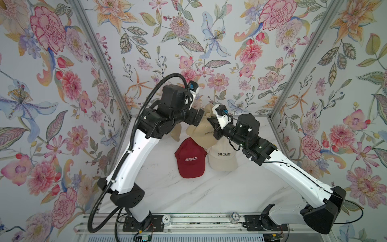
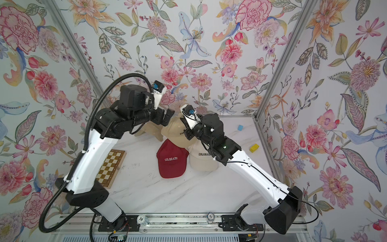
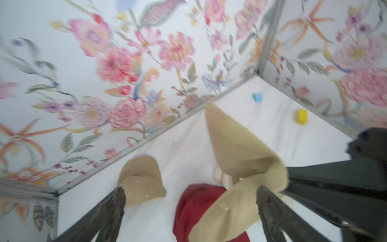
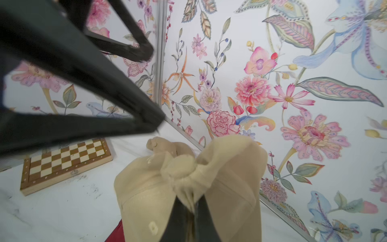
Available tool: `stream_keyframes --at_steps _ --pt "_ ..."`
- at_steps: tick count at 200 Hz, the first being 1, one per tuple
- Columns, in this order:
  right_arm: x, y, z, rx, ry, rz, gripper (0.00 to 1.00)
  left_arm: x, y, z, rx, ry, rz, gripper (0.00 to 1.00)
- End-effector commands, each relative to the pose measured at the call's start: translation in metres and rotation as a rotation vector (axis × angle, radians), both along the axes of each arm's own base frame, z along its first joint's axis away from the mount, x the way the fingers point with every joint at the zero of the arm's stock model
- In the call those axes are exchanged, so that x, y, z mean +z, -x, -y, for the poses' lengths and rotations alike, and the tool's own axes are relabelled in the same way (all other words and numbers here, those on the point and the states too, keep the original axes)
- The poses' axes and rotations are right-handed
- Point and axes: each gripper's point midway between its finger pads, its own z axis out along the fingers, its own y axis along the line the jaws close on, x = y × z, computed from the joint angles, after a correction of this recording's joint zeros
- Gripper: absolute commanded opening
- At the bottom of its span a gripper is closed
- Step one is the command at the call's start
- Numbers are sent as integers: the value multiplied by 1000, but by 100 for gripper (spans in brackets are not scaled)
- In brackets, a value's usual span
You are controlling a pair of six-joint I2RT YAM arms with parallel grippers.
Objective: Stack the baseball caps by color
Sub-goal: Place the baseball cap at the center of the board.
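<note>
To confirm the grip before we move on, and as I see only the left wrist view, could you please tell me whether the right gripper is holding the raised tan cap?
Observer: Yes; the right wrist view shows the right gripper shut on bunched cloth of that tan cap.
Operator: Thank you. Does any cap lie beside the red cap?
Observer: In both top views a cream cap lies right beside it, each showing COLORADO lettering.
Operator: And is anything near the left arm?
Observer: A checkered board lies flat on the table beside it, apart from the caps.
</note>
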Motion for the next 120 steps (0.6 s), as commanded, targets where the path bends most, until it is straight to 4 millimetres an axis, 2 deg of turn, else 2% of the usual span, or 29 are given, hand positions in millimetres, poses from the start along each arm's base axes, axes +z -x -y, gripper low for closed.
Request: stream_keyframes --at_steps 1,17,28,44,57,87,120 --pt "9 -35 18 -204 -64 -55 0 56 38 -82 241 113 266 100" --pt "9 -62 27 -334 -134 -96 0 45 61 -100 257 206 336 100" --pt "6 -80 31 -428 -187 -123 0 29 71 -112 287 240 344 100" --pt "-2 -106 36 -542 -255 -160 0 -6 77 -128 356 238 304 100" --pt "-11 -126 35 -618 -284 -176 0 -34 77 -133 387 217 257 100" --pt "-33 -165 18 -691 -307 -204 0 -84 72 -122 369 201 170 100" --pt "-67 -199 2 -759 -236 -247 0 -106 67 -97 261 250 152 100"
